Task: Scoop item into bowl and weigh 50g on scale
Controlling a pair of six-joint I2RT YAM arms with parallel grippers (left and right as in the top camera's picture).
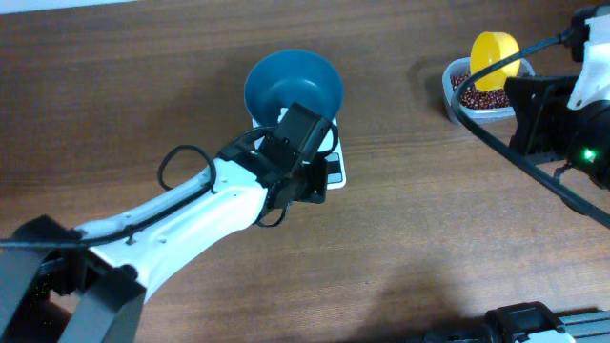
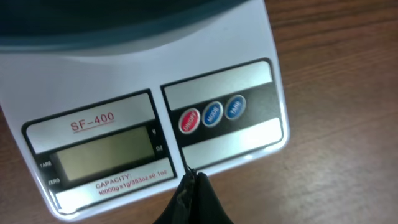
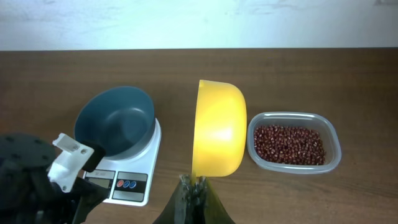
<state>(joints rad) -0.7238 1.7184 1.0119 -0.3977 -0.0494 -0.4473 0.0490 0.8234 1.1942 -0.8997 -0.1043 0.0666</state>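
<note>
The blue bowl (image 1: 293, 88) stands empty on the white scale (image 1: 334, 171); both also show in the right wrist view, bowl (image 3: 115, 121) and scale (image 3: 134, 186). My left gripper (image 2: 194, 177) is shut and empty, its tip at the scale's front edge (image 2: 124, 186), just below the blank display and the red button (image 2: 189, 121). My right gripper (image 3: 194, 182) is shut on the yellow scoop (image 3: 217, 127), held up beside the clear tub of red-brown beans (image 3: 289, 144). In the overhead view the scoop (image 1: 495, 59) hangs over the tub of beans (image 1: 475, 96).
Brown wooden table (image 1: 429, 219). The left arm (image 1: 191, 214) stretches from the front left corner to the scale. The right arm's black body (image 1: 548, 119) and cables lie at the right edge. A pale wall runs behind the table (image 3: 186, 25).
</note>
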